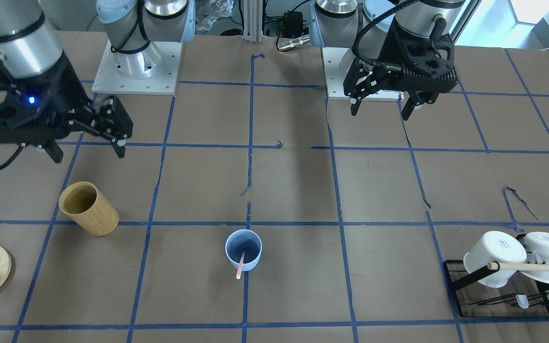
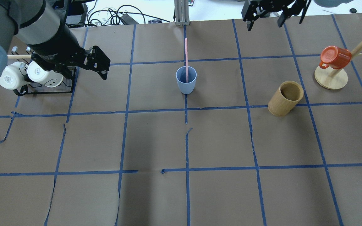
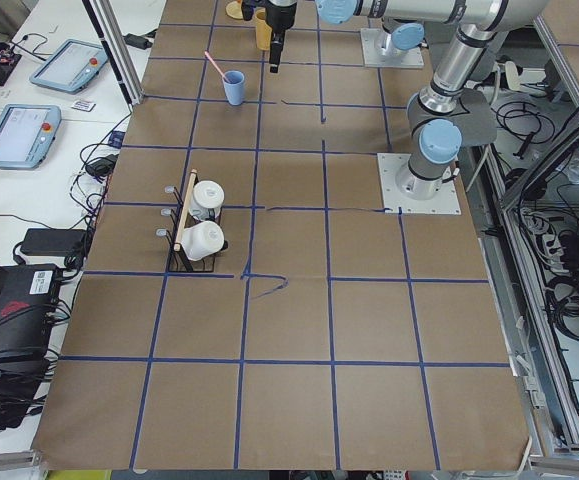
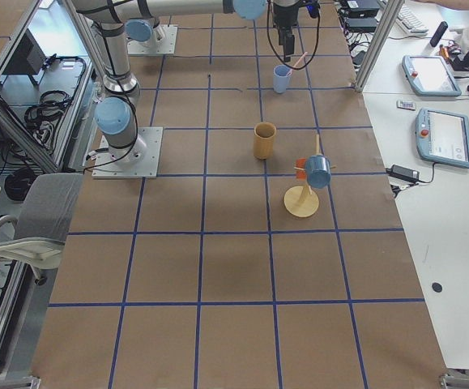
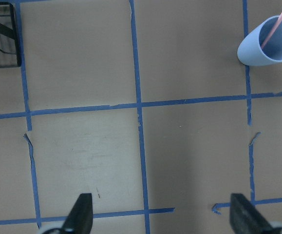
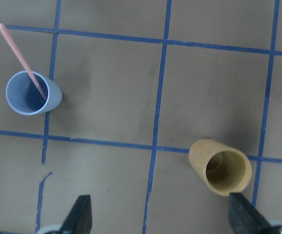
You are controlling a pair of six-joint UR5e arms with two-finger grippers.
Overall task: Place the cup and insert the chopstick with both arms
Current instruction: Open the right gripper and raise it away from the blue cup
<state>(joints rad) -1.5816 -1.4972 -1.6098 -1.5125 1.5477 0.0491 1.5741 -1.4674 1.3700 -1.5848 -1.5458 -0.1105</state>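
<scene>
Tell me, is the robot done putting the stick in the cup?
Looks done: the blue cup stands upright with the pink chopstick leaning inside. Nothing in hand: left pincer and right pincer are both open, empty, raised. Nothing seems left.

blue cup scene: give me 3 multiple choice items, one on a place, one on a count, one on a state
1. Where is the pink chopstick?
A. standing in the blue cup
B. clamped between fingers
C. lying flat beside it

2. How many white mugs hang on the black rack?
A. one
B. two
C. four

3. How are the left gripper and right gripper?
A. both open, empty
B. both shut, empty
C. one shut on the chopstick

Key:
1 A: it leans out of the cup's mouth.
2 B: two hang side by side.
3 A: both wrist views show spread fingers with nothing between them.
</scene>
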